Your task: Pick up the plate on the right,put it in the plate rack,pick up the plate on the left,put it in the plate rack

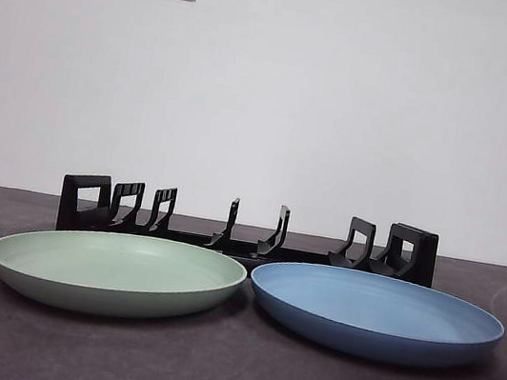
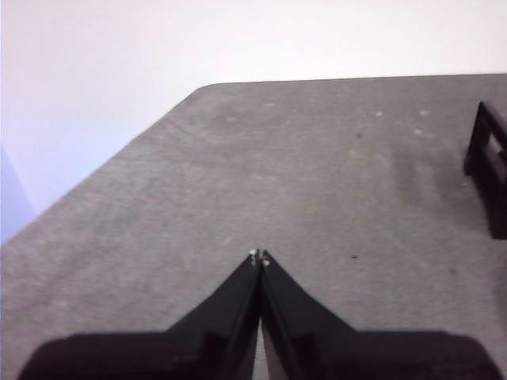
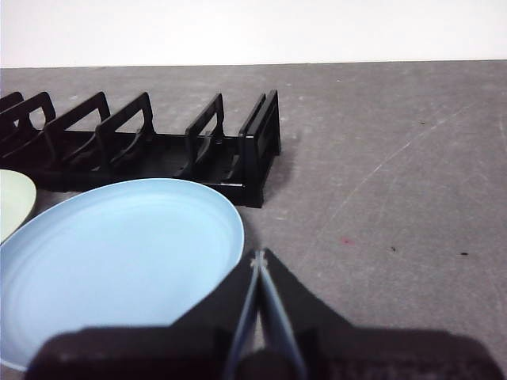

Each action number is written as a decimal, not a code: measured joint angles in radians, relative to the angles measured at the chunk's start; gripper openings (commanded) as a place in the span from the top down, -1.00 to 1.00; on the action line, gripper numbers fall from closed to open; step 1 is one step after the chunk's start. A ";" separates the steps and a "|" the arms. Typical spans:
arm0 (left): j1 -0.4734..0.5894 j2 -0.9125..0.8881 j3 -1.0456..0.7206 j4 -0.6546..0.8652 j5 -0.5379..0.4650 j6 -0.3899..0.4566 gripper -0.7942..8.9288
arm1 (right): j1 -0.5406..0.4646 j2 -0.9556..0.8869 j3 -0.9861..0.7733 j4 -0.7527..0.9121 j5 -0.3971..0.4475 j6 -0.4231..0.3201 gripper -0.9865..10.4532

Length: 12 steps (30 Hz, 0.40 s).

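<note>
Blue and smooth, the plate on the right (image 1: 376, 314) lies flat on the dark, felt-like table (image 1: 224, 373), and in our right wrist view it sits just beside our right gripper (image 3: 260, 255), whose two black jaws are pressed together at the tips and hold nothing. Pale green, the left plate (image 1: 115, 269) lies next to the blue one, their rims nearly meeting. Both are shallow, round and matte. Behind them stands the plate rack (image 1: 247, 232), long, low and black, with upright slotted dividers and blocky ends, its slots bare. Our left gripper (image 2: 260, 256) hangs over bare table with its jaws closed, one end of the rack showing well off to its side.
</note>
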State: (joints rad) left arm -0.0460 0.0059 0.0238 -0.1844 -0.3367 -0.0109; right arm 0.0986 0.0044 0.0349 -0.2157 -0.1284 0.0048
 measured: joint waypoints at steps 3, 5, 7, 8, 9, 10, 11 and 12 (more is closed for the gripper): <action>0.000 0.000 0.000 -0.001 0.064 -0.084 0.84 | 0.000 0.000 0.000 0.000 -0.002 0.047 0.83; 0.000 0.000 0.000 -0.001 0.111 -0.140 0.84 | 0.000 0.000 0.000 0.000 -0.002 0.124 0.83; 0.000 0.000 0.000 -0.001 0.147 -0.169 0.84 | 0.000 0.000 0.000 0.000 -0.002 0.216 0.83; 0.000 0.000 0.000 -0.001 0.167 -0.179 0.84 | 0.000 0.000 0.000 0.000 -0.002 0.263 0.83; 0.000 0.000 0.000 -0.001 0.184 -0.187 0.84 | 0.000 0.000 0.000 0.000 -0.002 0.296 0.83; 0.000 0.000 0.000 0.000 0.204 -0.198 0.84 | 0.000 0.000 0.000 0.000 -0.002 0.326 0.84; 0.000 0.000 0.000 0.002 0.222 -0.209 0.85 | 0.000 0.000 0.000 0.000 -0.002 0.347 0.85; 0.000 0.000 0.000 0.008 0.244 -0.225 0.85 | 0.000 0.000 0.001 0.000 -0.003 0.368 0.85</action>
State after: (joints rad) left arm -0.0460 0.0059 0.0238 -0.1761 -0.0925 -0.2359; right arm 0.0986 0.0044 0.0357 -0.2161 -0.1310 0.3725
